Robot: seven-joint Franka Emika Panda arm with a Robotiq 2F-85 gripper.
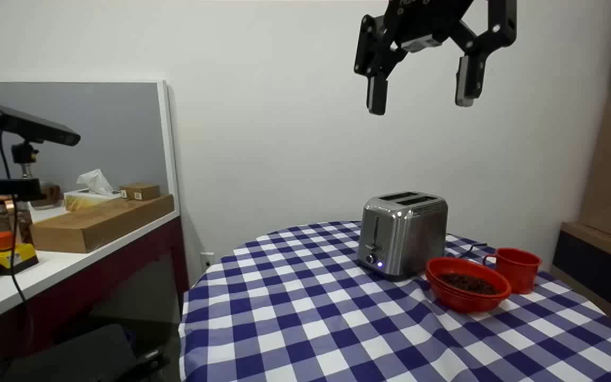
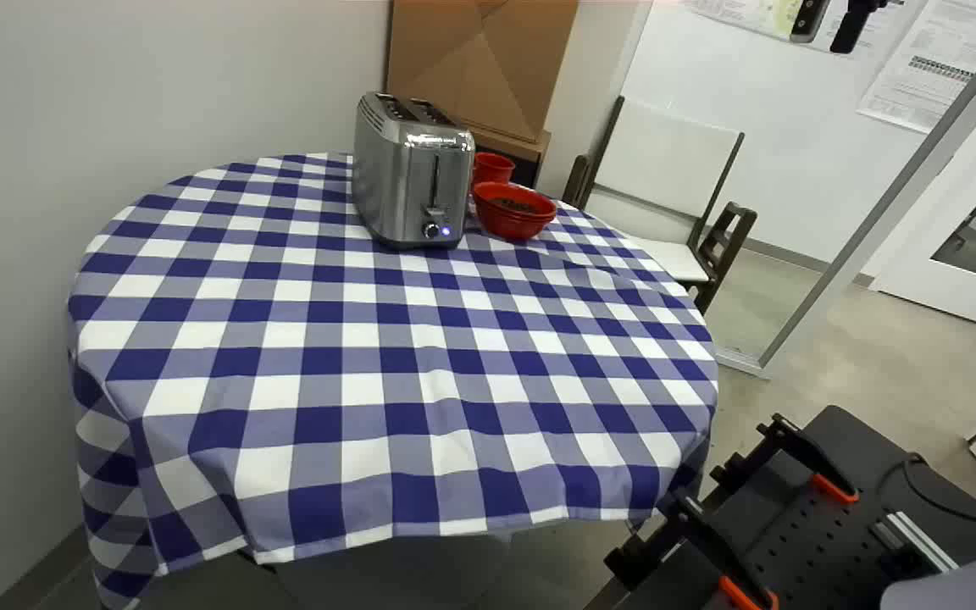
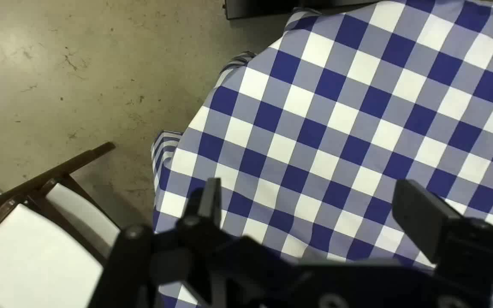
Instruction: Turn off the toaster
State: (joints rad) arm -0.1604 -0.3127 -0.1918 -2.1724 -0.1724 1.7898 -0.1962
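The silver toaster (image 1: 422, 239) stands upright on the checkered table in both exterior views (image 2: 382, 182). Its front face has a vertical slot with a lever (image 1: 372, 247) low in it, also in an exterior view (image 2: 435, 213). Below the lever are a round knob (image 1: 371, 258) and a small lit bluish light (image 1: 380, 264); the light also glows in an exterior view (image 2: 445, 231). My gripper (image 1: 420, 107) is open and empty, high above the table and apart from the toaster. Its fingertips show in an exterior view (image 2: 823, 41) and the wrist view (image 3: 308, 182). The toaster is out of the wrist view.
Stacked red bowls (image 1: 462, 303) with dark contents stand beside the toaster, near a red mug (image 1: 520, 270). A cable (image 1: 474, 248) lies behind the toaster. The checkered tablecloth (image 3: 357, 128) has folds. A white chair (image 2: 657, 161) stands beyond the table edge; a wall (image 1: 284, 132) is behind.
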